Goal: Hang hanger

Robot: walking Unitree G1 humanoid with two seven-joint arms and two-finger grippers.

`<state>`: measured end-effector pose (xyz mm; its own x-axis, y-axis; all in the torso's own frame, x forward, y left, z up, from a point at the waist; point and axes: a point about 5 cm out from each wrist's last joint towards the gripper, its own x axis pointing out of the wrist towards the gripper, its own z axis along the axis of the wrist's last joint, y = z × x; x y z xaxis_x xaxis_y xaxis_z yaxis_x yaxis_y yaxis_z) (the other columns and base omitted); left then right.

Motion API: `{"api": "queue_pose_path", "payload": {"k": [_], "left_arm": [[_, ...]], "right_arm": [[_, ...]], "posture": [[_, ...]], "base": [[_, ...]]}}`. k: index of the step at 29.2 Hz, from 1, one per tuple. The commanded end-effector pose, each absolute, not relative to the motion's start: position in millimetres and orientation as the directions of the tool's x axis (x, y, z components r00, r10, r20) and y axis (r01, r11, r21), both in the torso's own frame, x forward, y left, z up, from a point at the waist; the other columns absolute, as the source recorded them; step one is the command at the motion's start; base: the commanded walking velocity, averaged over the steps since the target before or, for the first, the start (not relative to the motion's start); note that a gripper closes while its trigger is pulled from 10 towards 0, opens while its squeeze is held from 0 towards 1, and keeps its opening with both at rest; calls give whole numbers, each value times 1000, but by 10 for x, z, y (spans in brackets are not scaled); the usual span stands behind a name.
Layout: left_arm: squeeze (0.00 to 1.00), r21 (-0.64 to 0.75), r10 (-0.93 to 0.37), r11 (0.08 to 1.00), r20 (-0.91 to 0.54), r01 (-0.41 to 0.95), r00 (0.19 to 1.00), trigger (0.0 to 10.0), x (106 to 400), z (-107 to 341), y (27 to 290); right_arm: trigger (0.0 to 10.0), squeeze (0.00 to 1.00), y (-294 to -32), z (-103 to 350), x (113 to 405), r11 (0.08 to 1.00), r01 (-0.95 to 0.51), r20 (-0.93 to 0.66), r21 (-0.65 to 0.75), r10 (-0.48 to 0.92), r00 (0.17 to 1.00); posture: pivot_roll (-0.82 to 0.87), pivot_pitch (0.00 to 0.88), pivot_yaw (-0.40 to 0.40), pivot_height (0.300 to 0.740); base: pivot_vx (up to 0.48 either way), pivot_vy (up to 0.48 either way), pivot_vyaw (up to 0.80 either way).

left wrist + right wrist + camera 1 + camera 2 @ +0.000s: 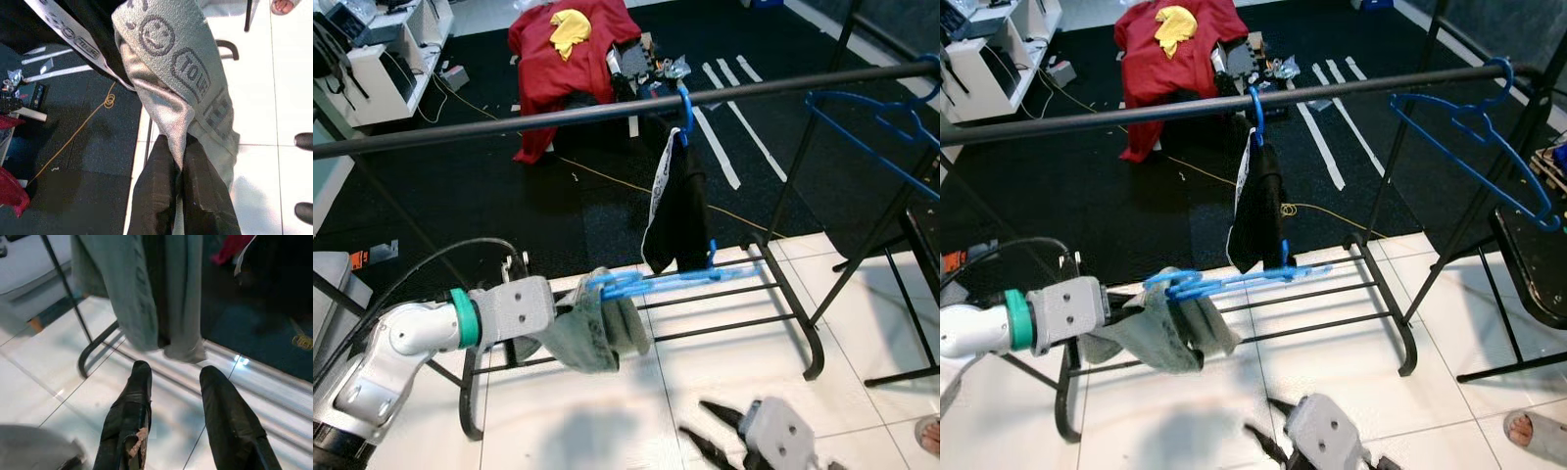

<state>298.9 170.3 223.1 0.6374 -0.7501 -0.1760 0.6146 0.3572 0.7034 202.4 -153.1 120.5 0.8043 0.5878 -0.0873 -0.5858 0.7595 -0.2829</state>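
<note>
So I had the left pincer (pixel 181 196) clamped tight on the grey towel (pixel 597 333), fingers squeezed together with the cloth pinched between them. That towel was draped on a blue hanger (pixel 651 282), which sat well below the black rail (pixel 607 110), down near the rack's lower bars (pixel 724 294), lying almost flat. Another blue hanger (pixel 683 108) was already hooked on the rail with a black garment (pixel 677 211) hanging off it, just beside the tip of the one I was holding. A bare blue hanger (pixel 1474 137) hung further along the rail to the right. The right pincer (pixel 171 396) was spread wide open, gripping nothing, hovering low over the white tile floor (pixel 862 313) below the rail.
</note>
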Motion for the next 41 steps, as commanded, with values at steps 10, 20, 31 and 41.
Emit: {"api": "queue_pose_path", "payload": {"k": [10, 20, 31, 41], "left_arm": [[0, 548, -833, 452, -22, 703, 552, 10000, 2756, 2482, 1546], [0, 480, -837, 476, -11, 737, 547, 10000, 2472, 2555, 1614], [0, 461, -838, 482, -5, 745, 545, 10000, 2408, 2586, 1556], [0, 460, -832, 492, -3, 739, 555, 10000, 2445, 2567, 1510]], "right_arm": [[10000, 0, -1499, 1113, 2584, 903, -192, 76, -383, 238, 968], [10000, 0, -1158, 999, 2875, 827, -349, 69, -440, 419, 905], [10000, 0, -808, 1068, 2938, 756, -450, 103, -475, 555, 825], [10000, 1000, -700, 1148, 2803, 778, -462, 173, -425, 571, 803]], "posture": [[-222, 203, 191, 740], [-169, 195, 159, 740], [-150, 196, 147, 740], [-163, 201, 148, 740]], "base": [[0, 0, 0], [0, 0, 0], [0, 0, 0], [0, 0, 0]]}}
